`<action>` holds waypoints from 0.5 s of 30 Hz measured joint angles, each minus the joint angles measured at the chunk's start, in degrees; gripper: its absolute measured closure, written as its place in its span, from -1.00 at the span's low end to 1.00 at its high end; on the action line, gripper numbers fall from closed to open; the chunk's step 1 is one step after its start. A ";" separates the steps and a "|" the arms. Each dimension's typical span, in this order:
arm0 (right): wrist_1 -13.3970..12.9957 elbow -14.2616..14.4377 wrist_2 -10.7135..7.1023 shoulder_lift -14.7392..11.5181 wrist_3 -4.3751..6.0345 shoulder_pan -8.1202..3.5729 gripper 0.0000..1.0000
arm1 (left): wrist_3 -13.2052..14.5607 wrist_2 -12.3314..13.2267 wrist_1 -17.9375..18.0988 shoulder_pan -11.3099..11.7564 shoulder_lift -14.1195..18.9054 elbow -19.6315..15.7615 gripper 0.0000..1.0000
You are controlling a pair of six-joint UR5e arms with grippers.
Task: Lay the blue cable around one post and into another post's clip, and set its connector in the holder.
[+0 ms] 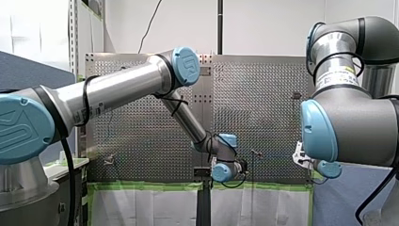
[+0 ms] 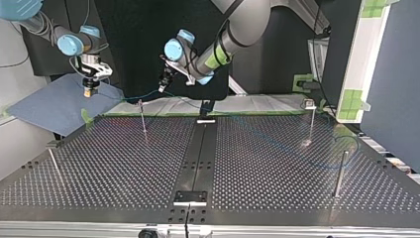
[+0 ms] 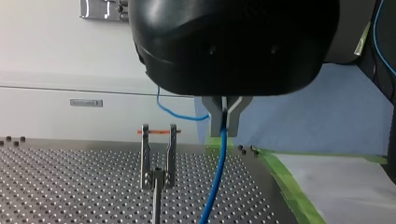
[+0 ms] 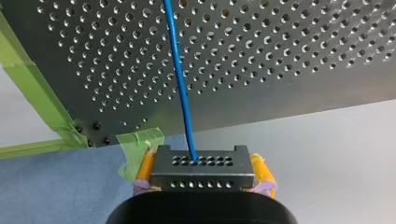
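Observation:
In the right wrist view my right gripper (image 4: pixel 203 161) has its yellow pads (image 4: pixel 262 169) shut on a dark connector block (image 4: pixel 203 173). The blue cable (image 4: pixel 180 79) leaves the block and runs out over the perforated table's corner. In the top view that gripper (image 2: pixel 89 92) hangs off the table at the far left, over a blue sheet. My left gripper (image 3: pixel 224 133) has its metal fingers (image 3: pixel 215 116) shut on the blue cable (image 3: pixel 217 177), just above the table's edge. A forked clip post (image 3: pixel 159 161) stands beside it. In the top view my left gripper (image 2: pixel 162 88) hovers near that post (image 2: pixel 143 121).
More thin posts stand on the table (image 2: pixel 257 163) at the top view's right (image 2: pixel 311 124), near right (image 2: pixel 340 173) and near left (image 2: pixel 54 166). A black strip runs down the middle with a holder plate (image 2: pixel 190 197) near the front edge. Green tape (image 3: pixel 285 186) lines the table's edge.

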 joint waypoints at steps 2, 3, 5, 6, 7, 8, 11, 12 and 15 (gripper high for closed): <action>0.05 -0.11 -0.15 0.01 -0.03 0.04 1.00 | -0.01 0.05 0.02 0.16 -0.01 0.05 1.00; 0.07 -0.14 -0.21 0.02 -0.03 0.05 1.00 | -0.01 0.08 0.03 0.23 0.01 0.08 1.00; 0.08 -0.19 -0.29 0.03 0.00 0.05 1.00 | -0.02 0.04 0.02 0.35 0.01 0.09 1.00; 0.08 -0.21 -0.31 0.04 0.04 0.05 1.00 | -0.02 0.01 0.01 0.46 0.00 0.09 1.00; 0.08 -0.23 -0.32 0.04 0.07 0.05 1.00 | -0.02 0.00 0.00 0.56 0.01 0.09 1.00; 0.09 -0.25 -0.33 0.05 0.11 0.03 1.00 | -0.02 -0.01 0.00 0.69 0.02 0.09 1.00; 0.11 -0.26 -0.34 0.06 0.13 0.02 1.00 | -0.02 -0.04 -0.04 1.16 0.01 0.19 1.00; 0.11 -0.27 -0.35 0.07 0.12 0.02 1.00 | -0.02 -0.03 -0.07 1.32 0.01 0.26 1.00; 0.10 -0.30 -0.35 0.08 0.13 0.04 1.00 | -0.02 0.04 -0.19 1.63 0.01 0.49 1.00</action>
